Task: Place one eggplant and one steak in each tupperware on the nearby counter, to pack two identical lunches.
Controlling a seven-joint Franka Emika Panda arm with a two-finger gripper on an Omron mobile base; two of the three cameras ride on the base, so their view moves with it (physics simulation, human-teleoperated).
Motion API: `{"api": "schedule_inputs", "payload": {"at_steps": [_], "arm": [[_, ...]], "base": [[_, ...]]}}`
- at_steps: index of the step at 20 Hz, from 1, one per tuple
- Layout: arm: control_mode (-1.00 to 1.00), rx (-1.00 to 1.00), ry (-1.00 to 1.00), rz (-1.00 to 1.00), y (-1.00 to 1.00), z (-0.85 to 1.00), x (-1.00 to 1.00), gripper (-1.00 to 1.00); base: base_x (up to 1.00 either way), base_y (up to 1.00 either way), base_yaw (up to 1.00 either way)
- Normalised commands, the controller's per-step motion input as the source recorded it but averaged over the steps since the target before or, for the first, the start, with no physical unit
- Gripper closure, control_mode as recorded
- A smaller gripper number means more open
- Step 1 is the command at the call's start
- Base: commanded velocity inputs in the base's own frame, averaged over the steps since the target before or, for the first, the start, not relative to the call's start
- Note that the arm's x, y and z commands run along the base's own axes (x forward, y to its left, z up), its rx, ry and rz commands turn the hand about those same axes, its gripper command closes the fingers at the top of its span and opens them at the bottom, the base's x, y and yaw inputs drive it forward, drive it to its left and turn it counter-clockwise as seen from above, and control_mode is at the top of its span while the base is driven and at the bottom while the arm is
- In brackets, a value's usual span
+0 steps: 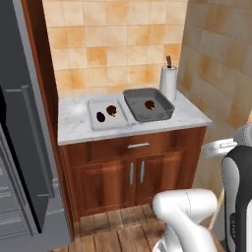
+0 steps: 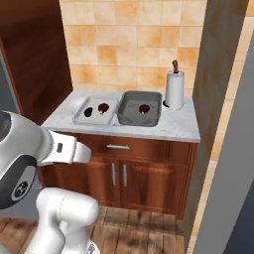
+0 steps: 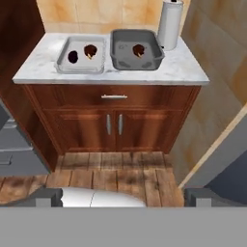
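A paper towel roll (image 1: pixel 168 81) on an upright dark spindle is set at the back right corner of the counter (image 1: pixel 74 118), just beside the dark grey tupperware (image 1: pixel 165 113); behind both, a wall of tan and orange tiles is seen, and a second tiled wall closes the counter in on the right. A dark grey fridge front (image 1: pixel 22 142) with a long handle is seen at the left of the left base view, and grey shelves are glimpsed at the left edge of the hand view. A plank floor of worn brown wood lies between the robot and the reddish-brown cabinet (image 3: pixel 113 123), which is fitted with a drawer and two doors, each with a silver handle. The pale tupperware (image 3: pixel 65 66) is placed on the left of the marbled slab, touching or just beside the dark one; in it one dark oval eggplant (image 3: pixel 73 57) lies to the left of a round reddish-brown steak (image 3: pixel 90 50) with a pale stub. In the dark tray a second steak (image 3: pixel 139 49) is seen alone. Both trays are shallow, rectangular and round-cornered. The gripper (image 3: pixel 123 197) is held well back from the counter, over the floor, with its two dark finger tips (image 3: pixel 48 197) spread wide apart and nothing between them.
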Motion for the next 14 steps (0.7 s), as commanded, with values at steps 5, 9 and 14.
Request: {"api": "schedule_inputs", "payload": {"at_steps": [5, 9, 14], "arm": [[1.00, 0.00, 0.00, 0.00, 0.00, 0.00, 0.00, -1.00], [1.00, 0.00, 0.00, 0.00, 0.00, 0.00, 0.00, -1.00], [1.00, 0.00, 0.00, 0.00, 0.00, 0.00, 0.00, -1.00]], "base": [[-1.00, 0.14, 0.12], [-0.82, 0.52, 0.07], [-0.11, 1.00, 0.00]]}}
